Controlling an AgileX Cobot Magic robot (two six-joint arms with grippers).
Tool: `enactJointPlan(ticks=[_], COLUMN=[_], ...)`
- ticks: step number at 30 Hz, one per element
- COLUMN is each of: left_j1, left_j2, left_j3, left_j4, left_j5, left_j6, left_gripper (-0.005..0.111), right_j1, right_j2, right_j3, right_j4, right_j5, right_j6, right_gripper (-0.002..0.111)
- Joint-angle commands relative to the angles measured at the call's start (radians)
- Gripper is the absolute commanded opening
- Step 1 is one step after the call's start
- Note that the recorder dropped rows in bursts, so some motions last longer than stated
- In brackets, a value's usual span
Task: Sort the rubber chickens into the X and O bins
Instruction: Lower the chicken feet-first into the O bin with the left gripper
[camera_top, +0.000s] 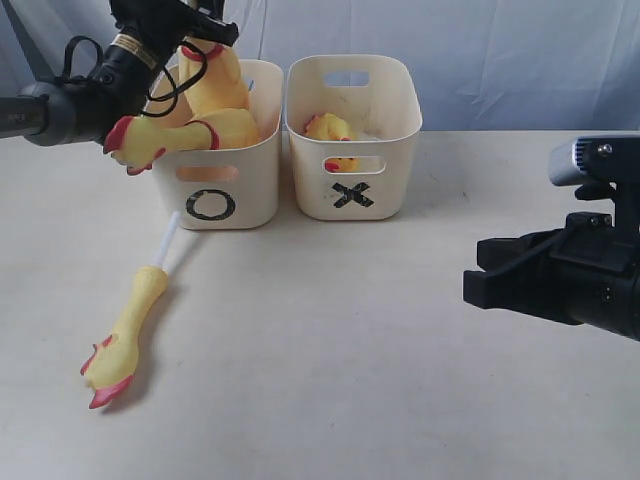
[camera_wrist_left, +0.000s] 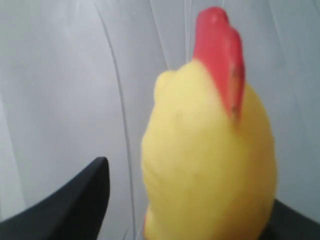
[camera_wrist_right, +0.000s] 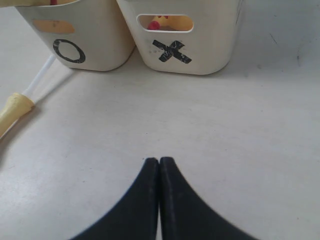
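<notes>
chicken (camera_top: 130, 325) lying | tube (camera_top: 169, 240) toward o bin (camera_top: 250, 190) | left hand (camera_top: 205, 32) apart; right hand (camera_wrist_right: 159, 162) together

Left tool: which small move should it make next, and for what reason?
Probably lift the left tool straight up, clear of the big chicken. That chicken stands inside the O bin, and one finger is apart from its head, so the tool seems open around it. The thin chicken lies on the table, not yet sorted.
</notes>
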Motion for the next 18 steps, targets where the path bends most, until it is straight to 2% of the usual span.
enactJointPlan(ticks=[1, 6, 12, 15, 18], left_j1=[0.005, 0.005, 0.005, 0.005, 0.005], left_j2=[-0.008, -0.010, -0.038, -0.048, -0.061], left_j3=[-0.006, -0.006, -0.003, -0.003, -0.003], left_j4=[-0.037, -0.015, 0.023, 0.031, 0.036], left_j5=[-0.041, -0.025, 0.182, 0.205, 0.224], left_j6=[-0.006, -0.011, -0.028, -0.054, -0.091], left_gripper=[0.058, 0.058, 0.058, 0.059, 0.065], right_j1=[-0.005, -0.005, -0.005, -0.005, -0.005], right_j2=[-0.006, -0.006, -0.006, -0.006, -0.006], right_j3=[0.004, 0.004, 0.004, 0.004, 0.004], right_j4=[-0.002, -0.002, -0.002, -0.002, -0.002], right_j5=[-0.006, -0.006, -0.006, -0.006, -0.006], right_j6=[-0.003, -0.003, -0.003, -0.003, -0.003], right_gripper=[-0.001, -0.001, -0.001, -0.001, -0.001])
